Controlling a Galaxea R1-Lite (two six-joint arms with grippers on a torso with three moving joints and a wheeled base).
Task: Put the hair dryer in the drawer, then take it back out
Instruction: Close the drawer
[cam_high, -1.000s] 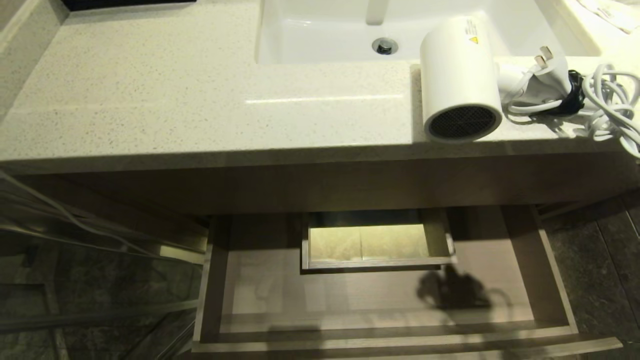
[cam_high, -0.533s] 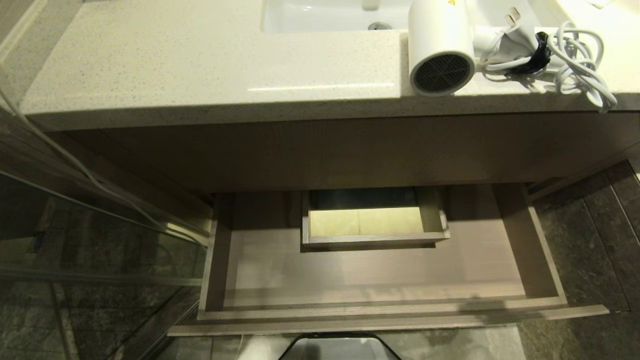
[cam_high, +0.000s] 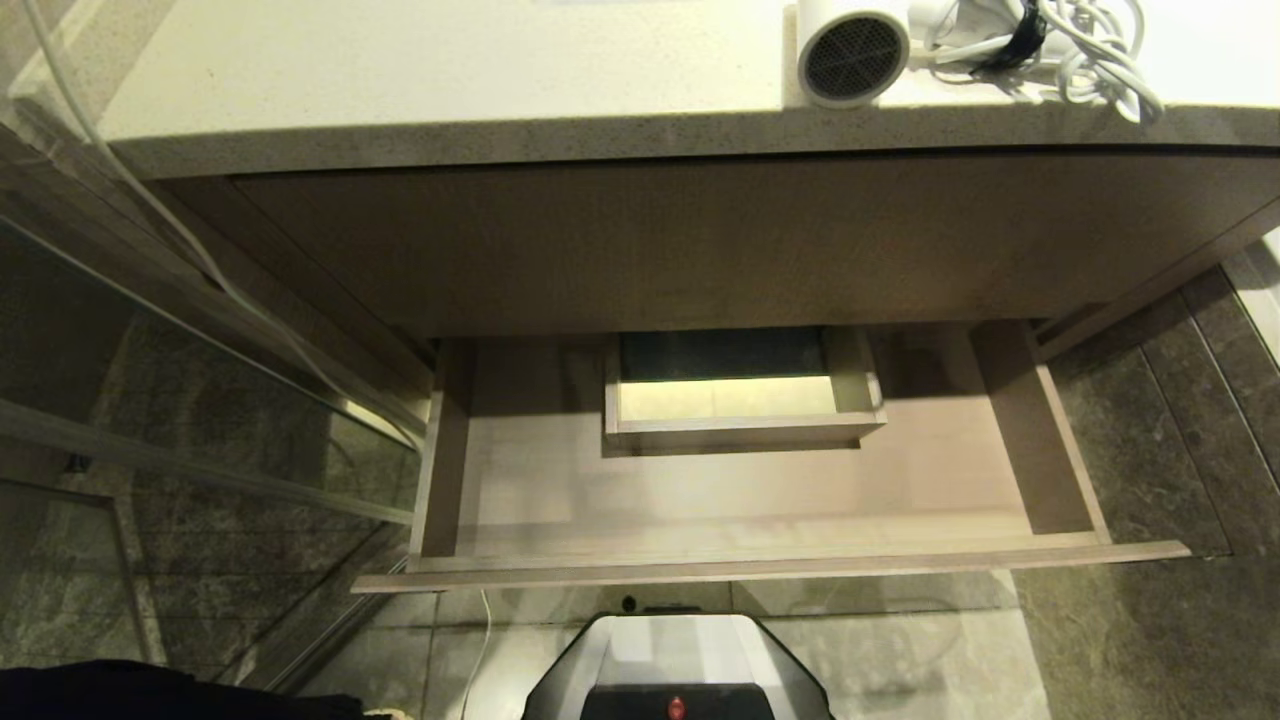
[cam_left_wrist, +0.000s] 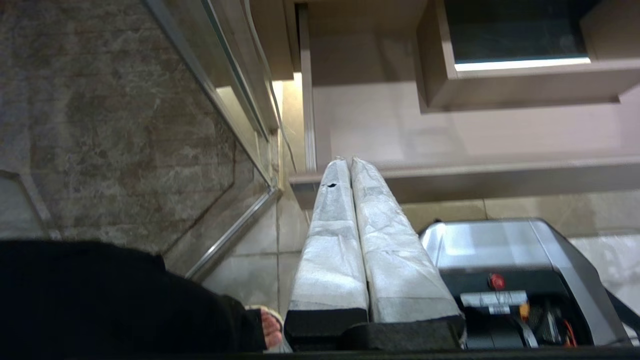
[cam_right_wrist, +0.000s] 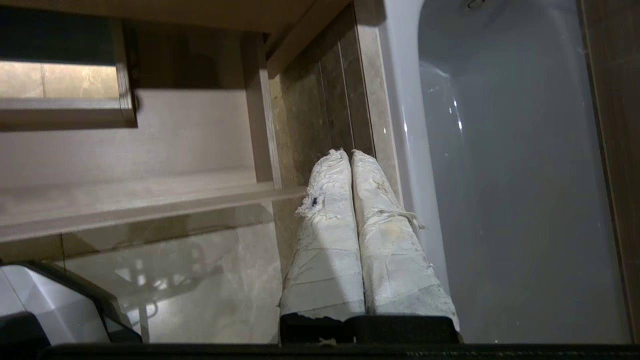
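Hair dryer (cam_high: 853, 52) sat on countertop (cam_high: 450, 60), drawer (cam_high: 740, 490) open, empty — right gripper (cam_right_wrist: 350, 152) pinched together, empty, low beside drawer's end, well apart from dryer, left gripper (cam_left_wrist: 348, 161) likewise together.

Left pincer (cam_left_wrist: 348, 161) closed, empty, above open drawer (cam_left_wrist: 450, 177) front edge.

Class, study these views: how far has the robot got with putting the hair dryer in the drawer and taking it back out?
Done: the drawer stands open, holding nothing. In hand: nothing; the left gripper and right gripper are shut and hold nothing, low beside the drawer front. Left: the hair dryer lies on the countertop, not in the drawer.
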